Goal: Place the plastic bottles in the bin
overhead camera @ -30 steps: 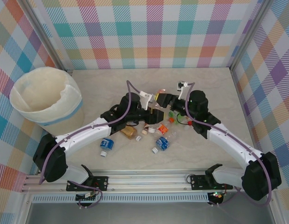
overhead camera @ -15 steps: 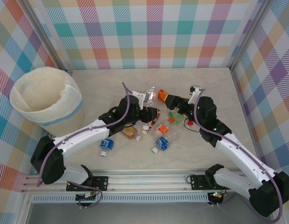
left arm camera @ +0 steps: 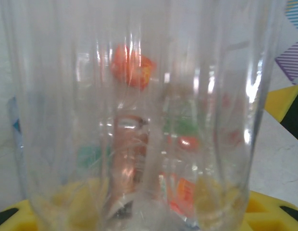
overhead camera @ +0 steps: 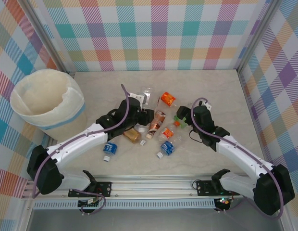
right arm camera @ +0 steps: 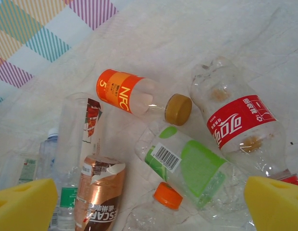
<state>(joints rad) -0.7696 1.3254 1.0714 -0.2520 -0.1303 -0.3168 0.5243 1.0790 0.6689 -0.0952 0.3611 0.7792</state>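
Observation:
My left gripper [overhead camera: 145, 109] is shut on a clear plastic bottle [overhead camera: 147, 94], held off the table; up close the bottle [left arm camera: 139, 120] spans the gap between the yellow pads [left arm camera: 276, 214]. My right gripper [overhead camera: 180, 117] [right arm camera: 149, 207] stands open and holds nothing. It hangs over a green-label bottle [right arm camera: 192, 166], with a red-label bottle [right arm camera: 240, 125], an orange bottle [right arm camera: 130, 94] [overhead camera: 167, 99] and a copper bottle [right arm camera: 98, 197] around it. The white bin [overhead camera: 45, 101] stands at the far left, well away from both grippers.
More crushed bottles lie between the arms: a brown one [overhead camera: 133, 136], two blue ones [overhead camera: 109, 149] [overhead camera: 167, 147] and an orange-label one [overhead camera: 167, 132]. Checked walls close in the table's back and sides.
The right gripper opened wide and drew back toward the near right; the orange bottle now lies on the table. The left gripper shifted left with the clear bottle.

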